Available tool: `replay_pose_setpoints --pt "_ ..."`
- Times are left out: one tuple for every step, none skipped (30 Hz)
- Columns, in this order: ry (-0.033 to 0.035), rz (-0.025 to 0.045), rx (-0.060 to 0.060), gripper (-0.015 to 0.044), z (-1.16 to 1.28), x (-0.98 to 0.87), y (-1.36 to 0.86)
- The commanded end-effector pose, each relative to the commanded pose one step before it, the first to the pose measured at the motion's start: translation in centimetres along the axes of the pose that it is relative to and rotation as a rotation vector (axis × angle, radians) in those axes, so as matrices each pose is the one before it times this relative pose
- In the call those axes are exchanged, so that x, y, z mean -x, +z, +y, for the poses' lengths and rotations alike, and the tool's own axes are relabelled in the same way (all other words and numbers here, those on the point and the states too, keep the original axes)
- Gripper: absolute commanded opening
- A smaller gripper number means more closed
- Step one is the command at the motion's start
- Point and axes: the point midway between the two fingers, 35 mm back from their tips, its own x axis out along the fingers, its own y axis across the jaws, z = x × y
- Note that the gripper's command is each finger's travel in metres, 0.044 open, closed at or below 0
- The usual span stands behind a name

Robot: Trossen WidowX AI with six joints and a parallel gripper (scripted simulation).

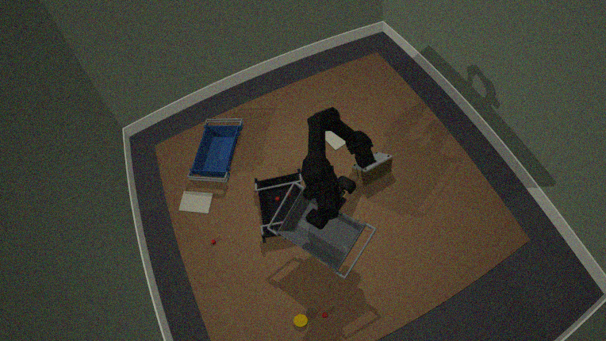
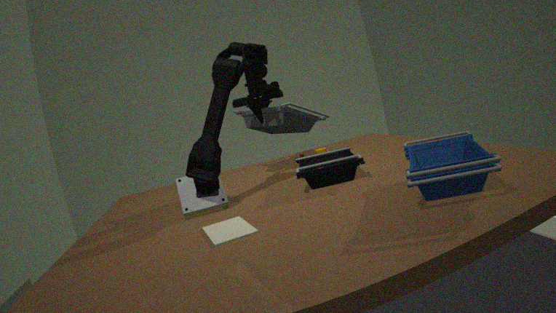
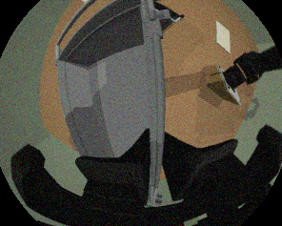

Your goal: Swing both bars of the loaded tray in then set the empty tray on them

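Observation:
The loaded black tray (image 1: 266,205) (image 2: 334,176) stands on the table with small red blocks (image 1: 277,198) inside. Its two wire bars lie across its top, one bar (image 1: 279,185) near one end and the other bar (image 1: 272,225) near the opposite end. My gripper (image 1: 322,222) (image 2: 261,120) (image 3: 151,132) is shut on the long rim of the empty grey tray (image 1: 330,241) (image 2: 291,124) (image 3: 129,90). The grey tray hangs roughly level, high above the table, turned at an angle to the black tray. In the top view it hides one corner of the black tray.
An empty blue tray (image 1: 216,151) (image 2: 450,186) stands beyond the black tray. White plates (image 1: 195,202) (image 2: 229,230) lie flat. A yellow disc (image 1: 300,320) (image 2: 320,151) and loose red blocks, one red block (image 1: 212,241) and another red block (image 1: 324,315), lie on the table.

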Motion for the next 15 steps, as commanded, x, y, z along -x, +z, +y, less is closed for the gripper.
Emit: replay_pose_setpoints --pt "0.02836 0.00108 -0.0771 0.0000 0.448 0.750 2.625" --pt "0.00105 -0.00056 -0.0166 0.0000 0.129 0.002 0.577" --pt "0.00102 -0.00064 -0.0166 0.0000 0.130 -0.002 0.577" --pt "0.00099 -0.00072 -0.0166 0.0000 0.131 -0.006 0.576" --pt "0.00096 -0.00080 -0.0167 0.0000 0.132 -0.010 0.575" --pt "0.00094 -0.00089 -0.0167 0.0000 0.133 -0.014 0.574" --pt "0.00091 -0.00097 -0.0167 0.0000 0.134 -0.018 0.573" --pt "0.00089 -0.00105 -0.0167 0.0000 0.135 -0.022 0.573" --pt "0.00087 -0.00113 -0.0168 0.0000 0.136 -0.026 0.572" --pt "0.00084 -0.00122 -0.0168 0.0000 0.137 -0.029 0.571" --pt "0.00082 -0.00130 -0.0168 0.0000 0.138 -0.033 0.570" --pt "0.00080 -0.00139 -0.0168 0.0000 0.139 -0.037 0.569" --pt "0.00078 -0.00147 -0.0168 0.0000 0.140 -0.041 0.568" --pt "0.00077 -0.00156 -0.0169 0.0000 0.141 -0.044 0.567" --pt "0.00075 -0.00164 -0.0169 0.0000 0.141 -0.048 0.566"
